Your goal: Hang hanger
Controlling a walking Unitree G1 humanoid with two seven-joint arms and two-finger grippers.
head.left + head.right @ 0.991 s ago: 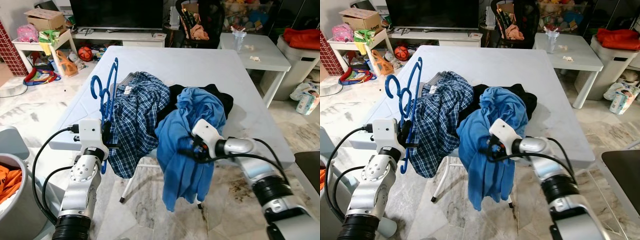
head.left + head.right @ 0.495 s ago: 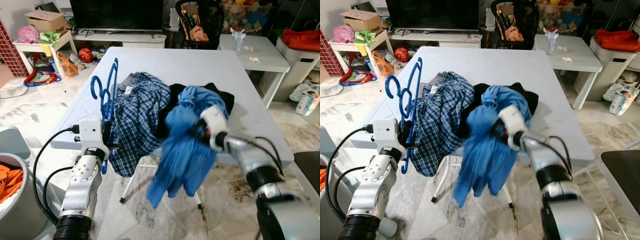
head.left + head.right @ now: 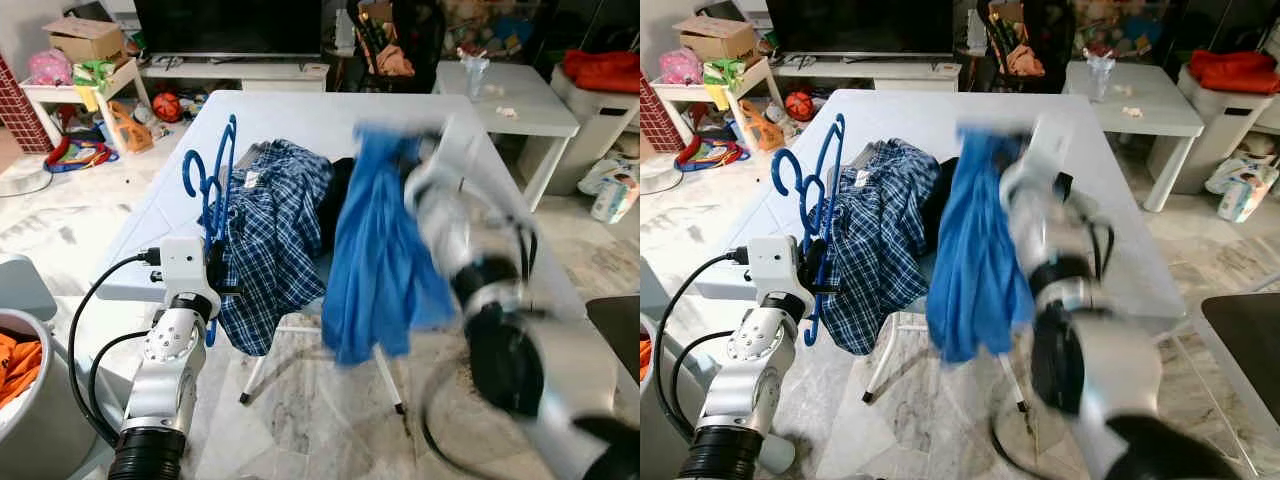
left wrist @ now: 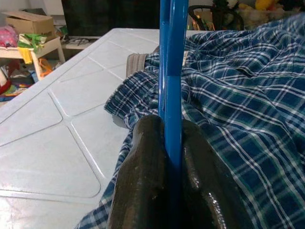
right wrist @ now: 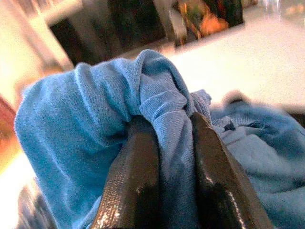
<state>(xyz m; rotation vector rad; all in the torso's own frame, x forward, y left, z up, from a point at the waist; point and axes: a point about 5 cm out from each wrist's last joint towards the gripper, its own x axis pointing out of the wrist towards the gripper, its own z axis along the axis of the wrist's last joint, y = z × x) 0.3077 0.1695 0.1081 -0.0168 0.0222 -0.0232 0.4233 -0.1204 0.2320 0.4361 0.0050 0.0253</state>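
At the left edge of the white table (image 3: 300, 115), the left gripper (image 4: 167, 157) holds the blue hanger (image 3: 212, 185) upright, its two black fingers (image 4: 143, 167) pinched tight on the hanger's lower bar so the hooks stand above the table's near-left corner. Just beside it, the plaid shirt (image 3: 275, 235) lies heaped on the table and spills over the near edge, with a dark garment (image 3: 335, 190) tucked behind it toward the middle. Further right, the right gripper (image 5: 164, 143) has its jaws clamped on a bunched fold of the blue shirt (image 3: 375, 250), which hangs in a long drape from above the table's middle down past the near edge; the right arm is blurred, so it reads as mid-swing. The step in hand looks like lifting the blue shirt up over the table so the hanger can be dressed and then hung. To do it well, the left gripper should keep the hanger steady and vertical, clear of the plaid shirt, so that a shoulder of the hanger is free to enter the garment. The right gripper would do better holding near the collar than a random fold; from the wrist view it is unclear which part is gripped. Lift high enough that the hem clears the table edge, and avoid dragging the plaid shirt along.
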